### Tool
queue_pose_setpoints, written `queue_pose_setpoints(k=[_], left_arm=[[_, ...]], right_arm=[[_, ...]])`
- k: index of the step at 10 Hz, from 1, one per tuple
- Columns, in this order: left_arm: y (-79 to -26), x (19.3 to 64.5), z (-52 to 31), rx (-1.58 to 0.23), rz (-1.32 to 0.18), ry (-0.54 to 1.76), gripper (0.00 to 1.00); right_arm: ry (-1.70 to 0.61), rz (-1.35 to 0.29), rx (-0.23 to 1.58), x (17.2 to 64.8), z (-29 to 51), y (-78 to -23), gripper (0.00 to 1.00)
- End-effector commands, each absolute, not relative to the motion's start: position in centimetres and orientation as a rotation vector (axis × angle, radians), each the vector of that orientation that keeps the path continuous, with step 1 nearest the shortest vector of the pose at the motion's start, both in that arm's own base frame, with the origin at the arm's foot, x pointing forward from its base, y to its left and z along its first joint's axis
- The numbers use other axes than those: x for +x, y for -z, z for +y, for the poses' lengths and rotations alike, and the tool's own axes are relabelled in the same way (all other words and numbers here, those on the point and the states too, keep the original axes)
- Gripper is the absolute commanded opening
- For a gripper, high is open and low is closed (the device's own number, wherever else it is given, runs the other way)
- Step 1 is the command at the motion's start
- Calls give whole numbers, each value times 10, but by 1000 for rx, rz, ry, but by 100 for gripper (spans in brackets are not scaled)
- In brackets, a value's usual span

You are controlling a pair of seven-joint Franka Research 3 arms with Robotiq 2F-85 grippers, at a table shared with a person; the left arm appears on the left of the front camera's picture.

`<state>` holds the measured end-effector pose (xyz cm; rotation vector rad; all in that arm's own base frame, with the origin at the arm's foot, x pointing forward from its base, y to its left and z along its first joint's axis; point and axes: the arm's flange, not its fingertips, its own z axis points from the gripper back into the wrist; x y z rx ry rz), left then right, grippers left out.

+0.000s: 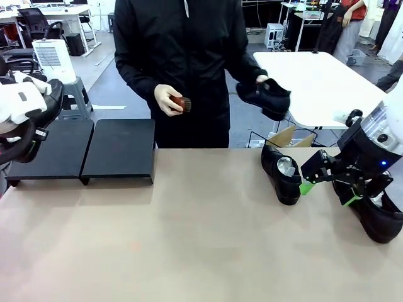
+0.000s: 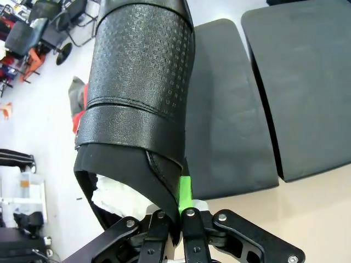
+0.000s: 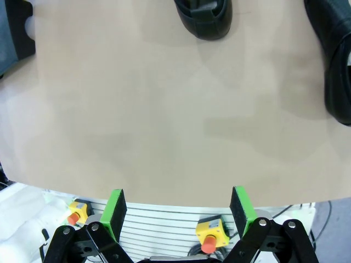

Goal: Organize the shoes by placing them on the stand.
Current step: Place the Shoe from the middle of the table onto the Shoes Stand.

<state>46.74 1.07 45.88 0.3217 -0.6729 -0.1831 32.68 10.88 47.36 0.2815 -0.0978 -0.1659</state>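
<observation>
— Where is the first shoe [image 2: 137, 82] found?
— At the left end of the stand [image 1: 119, 151], gripped by its heel rim in the pinched left gripper [image 2: 175, 222].
— And the rest?
— A second shoe [image 1: 289, 185] and a third shoe [image 1: 378, 226] are seen on the table [image 1: 189, 239], well right of the stand. The right gripper [image 1: 327, 194] is held between them, fingers spread wide, nothing grasped. A fourth shoe [image 1: 271, 95] is held by the person [image 1: 182, 50], beyond the table.
</observation>
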Motion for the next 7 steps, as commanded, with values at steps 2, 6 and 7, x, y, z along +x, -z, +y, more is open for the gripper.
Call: queue_pose_setpoints(k=[2,6,7], left_arm=[[-457,474,17,268,-671,162,0],[-449,517,45,192,-669,93,0],[-446,523,47,185,-662,81,0]], right_arm=[[98,-93,221,314,106,-476,100],[-68,-143,147,247,95,-479,100],[-108,-122,129,242,95,-476,100]])
